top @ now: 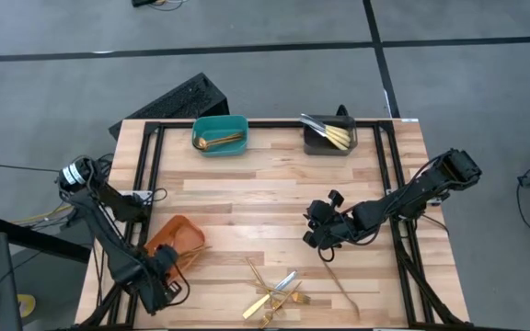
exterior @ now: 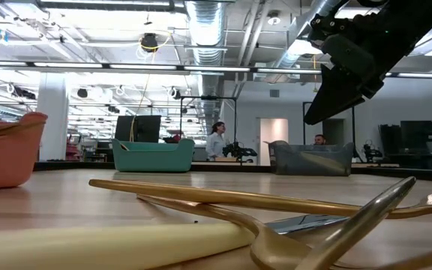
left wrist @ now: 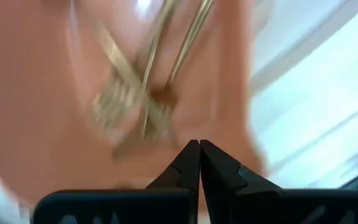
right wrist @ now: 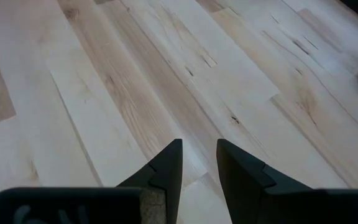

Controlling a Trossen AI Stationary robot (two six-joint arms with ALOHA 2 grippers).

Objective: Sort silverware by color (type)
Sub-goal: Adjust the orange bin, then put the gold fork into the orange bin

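Loose gold silverware [top: 274, 292] lies crossed in a small pile near the table's front edge, and fills the foreground of the low view [exterior: 261, 201]. One more slim gold piece [top: 343, 285] lies to its right. My left gripper [top: 167, 268] is shut and holds nothing. It hangs over the near end of the orange bin [top: 175, 239], in which gold forks [left wrist: 143, 102] lie. My right gripper [top: 320, 235] hovers open above bare wood, right of centre, with nothing between its fingers [right wrist: 199, 149].
A teal bin [top: 220, 134] with gold pieces stands at the far edge, left of centre. A dark grey bin [top: 329, 136] holding more silverware stands to its right. Bare wood lies between the bins and the pile. Black frame rails run along both table sides.
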